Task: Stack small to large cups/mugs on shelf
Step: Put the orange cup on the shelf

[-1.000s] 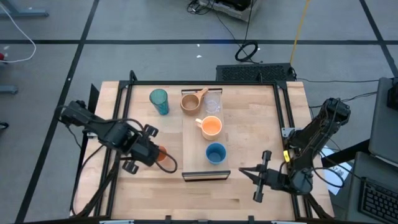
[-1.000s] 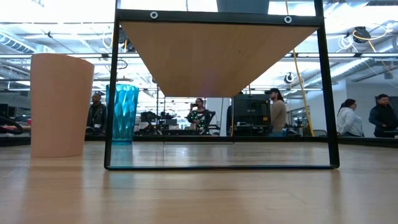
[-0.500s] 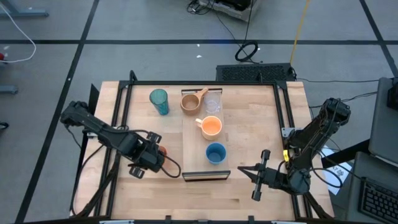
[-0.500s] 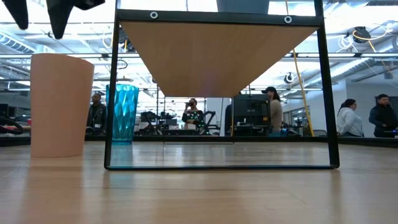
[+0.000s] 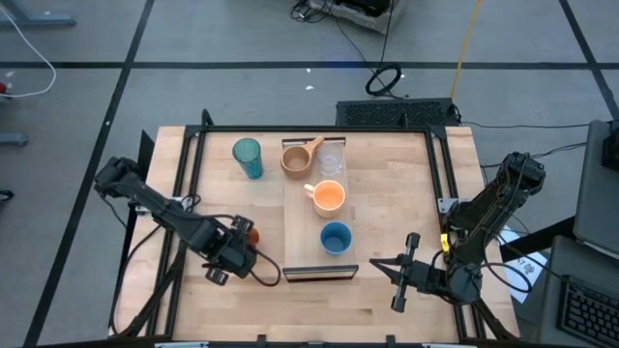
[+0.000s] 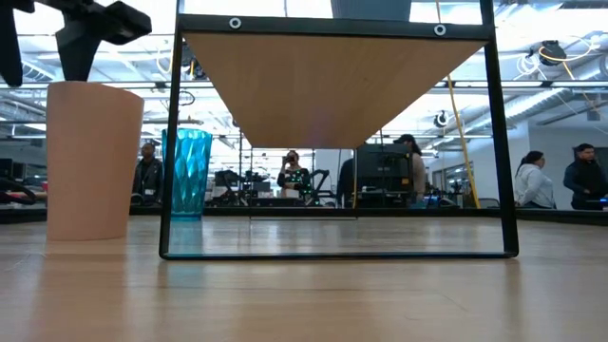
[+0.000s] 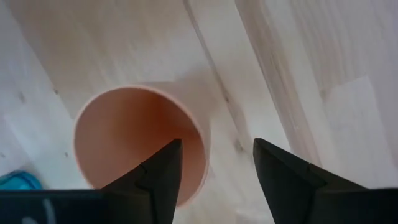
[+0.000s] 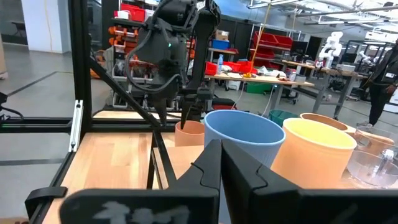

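Four cups (image 5: 329, 198) on shelf (image 5: 320, 273); small orange cup (image 7: 140, 143) and teal tumbler (image 5: 248, 157) off it on tabletop, left gripper (image 7: 214, 165) spread above orange cup rim, right gripper (image 5: 404, 273) closed, idle.

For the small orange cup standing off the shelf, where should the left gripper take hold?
The small orange cup stands upright, mouth open, without a handle in view. Probably best: the left gripper descends from above, one finger inside the rim, one outside, pinching the wall nearest it.
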`<action>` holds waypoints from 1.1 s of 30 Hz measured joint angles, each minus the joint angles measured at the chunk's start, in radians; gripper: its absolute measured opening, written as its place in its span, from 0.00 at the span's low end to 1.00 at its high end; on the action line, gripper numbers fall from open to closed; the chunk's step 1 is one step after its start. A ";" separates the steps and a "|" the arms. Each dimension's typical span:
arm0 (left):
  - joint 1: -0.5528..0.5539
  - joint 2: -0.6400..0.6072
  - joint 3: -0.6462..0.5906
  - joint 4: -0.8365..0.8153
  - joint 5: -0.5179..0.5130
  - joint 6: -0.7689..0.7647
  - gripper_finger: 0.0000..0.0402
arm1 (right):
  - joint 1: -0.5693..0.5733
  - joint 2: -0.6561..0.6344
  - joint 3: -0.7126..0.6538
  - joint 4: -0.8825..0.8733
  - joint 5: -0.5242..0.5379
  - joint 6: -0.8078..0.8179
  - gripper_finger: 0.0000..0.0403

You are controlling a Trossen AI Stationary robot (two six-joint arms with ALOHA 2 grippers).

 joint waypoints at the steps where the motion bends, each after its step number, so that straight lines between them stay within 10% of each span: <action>1: -0.001 0.000 -0.011 0.015 -0.002 0.001 0.50 | 0.000 0.000 0.000 -0.002 0.000 0.002 0.00; 8: 0.000 0.000 -0.054 0.051 -0.047 0.008 0.46 | 0.000 0.000 0.000 0.000 0.000 0.001 0.00; 20: -0.001 0.000 -0.055 0.054 -0.049 0.036 0.02 | 0.000 0.000 0.000 -0.039 0.000 0.031 0.00; 33: -0.001 0.000 0.060 -0.088 0.015 0.048 0.01 | 0.000 0.000 0.000 -0.069 0.000 0.066 0.00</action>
